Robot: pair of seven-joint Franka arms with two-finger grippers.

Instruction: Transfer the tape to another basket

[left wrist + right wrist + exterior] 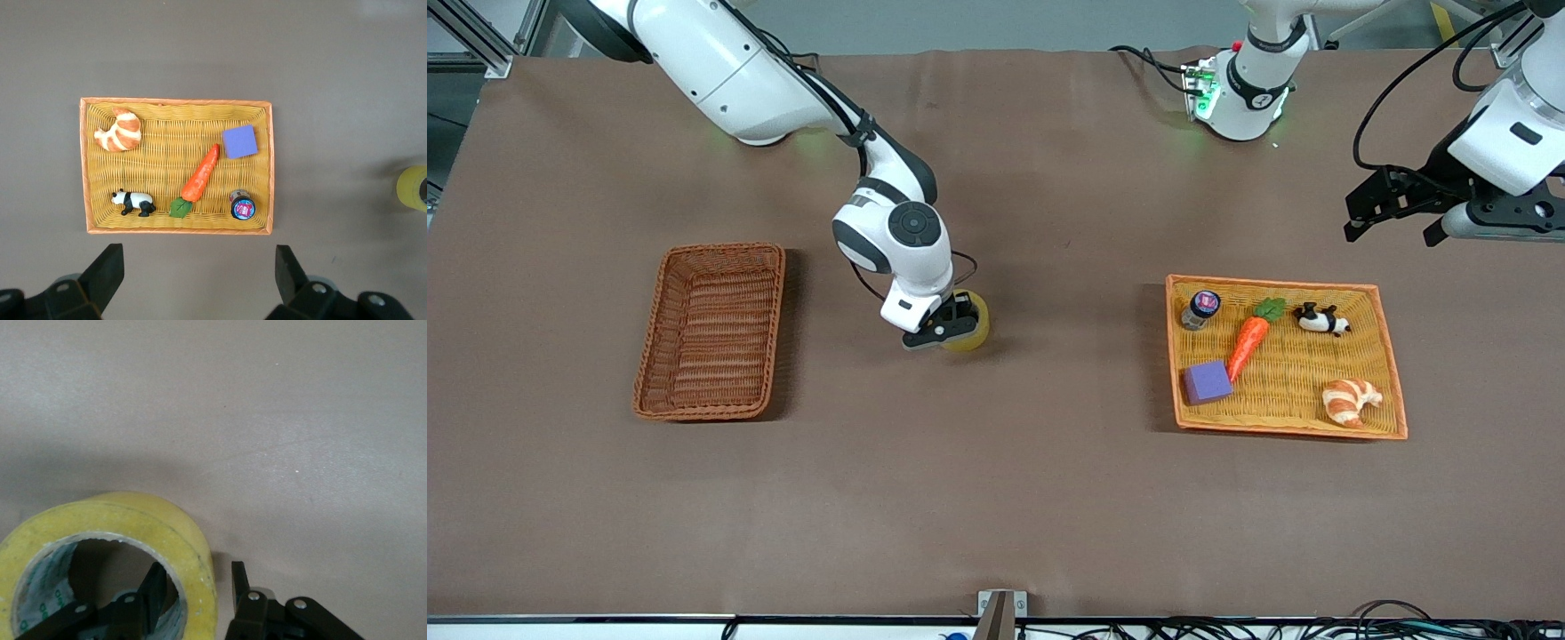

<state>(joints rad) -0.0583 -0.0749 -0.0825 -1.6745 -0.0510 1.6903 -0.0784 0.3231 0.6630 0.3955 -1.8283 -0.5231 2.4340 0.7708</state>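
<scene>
Now your right gripper (pixel 953 325) straddles tape (pixel 971 322) wall on table, one finger inside core, jaws closing on it; basket (pixel 711 331) well apart. Your left gripper (pixel 1396 213) waits wide open, empty.

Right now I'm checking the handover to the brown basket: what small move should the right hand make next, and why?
Probably finish closing, then lift straight up. The right hand straddles the wall of the tape, one finger inside the core, one outside, with the roll on the table between the basket and the tray. The left hand waits open above the tray.
</scene>
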